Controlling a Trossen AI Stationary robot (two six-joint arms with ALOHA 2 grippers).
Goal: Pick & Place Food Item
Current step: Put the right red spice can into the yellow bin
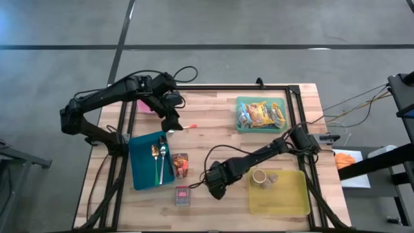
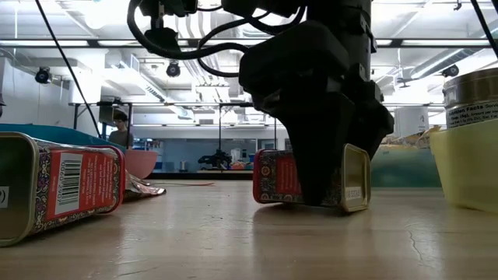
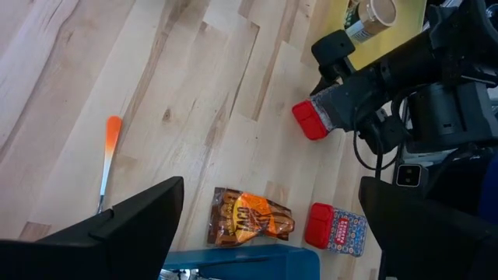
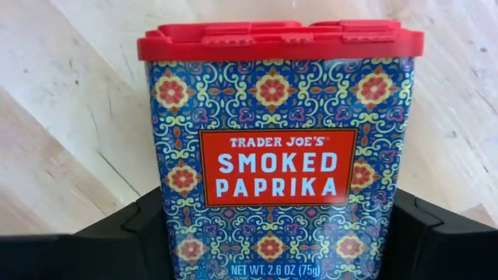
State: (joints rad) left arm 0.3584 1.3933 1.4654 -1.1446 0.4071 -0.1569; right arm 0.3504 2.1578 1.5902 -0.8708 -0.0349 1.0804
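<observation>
A smoked paprika tin (image 4: 276, 155) with a red lid (image 3: 310, 120) lies flat on the wooden table, label up, near the middle front. My right gripper (image 1: 217, 186) stands over it pointing down, shut on it; in the low view the gripper hides the tin's (image 2: 272, 177) middle. My left gripper (image 3: 271, 187) hangs open above the table by the far edge of the blue tray (image 1: 139, 168), holding nothing. My right gripper pinches the paprika tin by its two narrow long sides (image 4: 159, 233), in the half away from the lid, one finger (image 4: 128, 233) on each side. The fingers come from above, pointing down, across the tin's width. The tin lies flat on the table.
A second red-lidded tin (image 1: 182, 195) lies near the front edge, beside an orange snack bag (image 1: 180, 165). The blue tray holds cutlery. A yellow tray (image 1: 291, 200) with a cup stands front right, and a green bin (image 1: 240, 123) of snacks far right. An orange-handled utensil (image 3: 111, 136) lies mid-table.
</observation>
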